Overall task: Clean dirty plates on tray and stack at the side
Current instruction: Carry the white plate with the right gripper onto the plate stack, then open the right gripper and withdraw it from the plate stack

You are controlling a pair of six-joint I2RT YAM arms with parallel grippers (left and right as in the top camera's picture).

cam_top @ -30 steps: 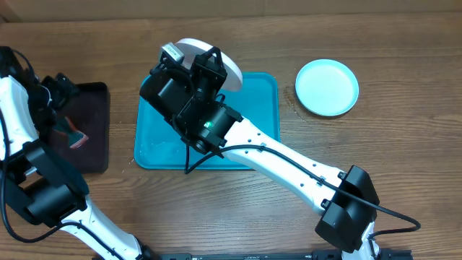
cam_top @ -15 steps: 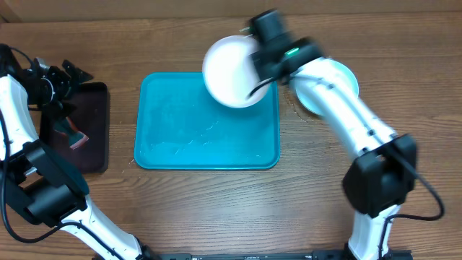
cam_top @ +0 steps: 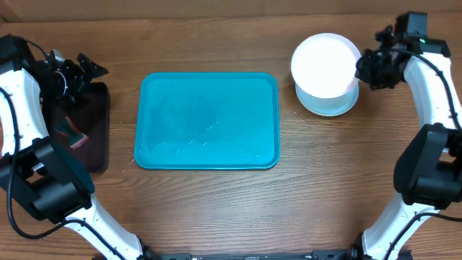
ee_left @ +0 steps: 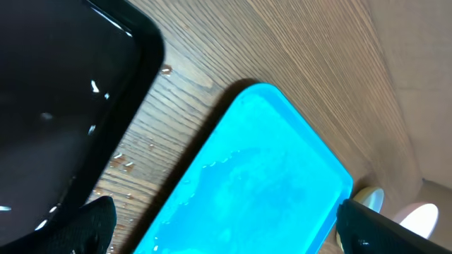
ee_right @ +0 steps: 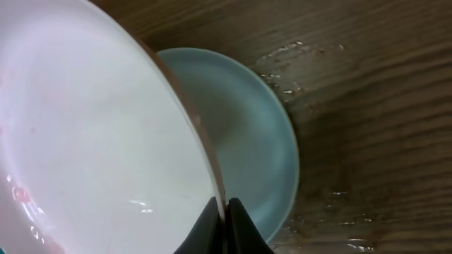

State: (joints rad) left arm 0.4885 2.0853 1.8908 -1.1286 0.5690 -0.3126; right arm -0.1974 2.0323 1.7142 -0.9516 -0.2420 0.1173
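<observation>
The turquoise tray (cam_top: 206, 121) lies at the table's middle with nothing on it; it also shows in the left wrist view (ee_left: 261, 183). My right gripper (cam_top: 363, 69) is shut on the rim of the white plate (cam_top: 325, 63) and holds it just above the light blue plate (cam_top: 333, 105) at the right side. In the right wrist view the white plate (ee_right: 92, 141) has faint pink marks and hangs over the light blue plate (ee_right: 247, 134). My left gripper (cam_top: 88, 68) is open and empty above the black tray. The yellow-green plate is out of view.
A smaller black tray (cam_top: 90, 130) sits at the far left with a sponge (cam_top: 72, 134) on it. Water drops lie on the wood between the two trays (ee_left: 123, 162) and beside the blue plate (ee_right: 296, 70).
My right arm has carried the white plate from over the tray's back to the right, above the light blue plate. My left gripper has shifted slightly near the black tray.
</observation>
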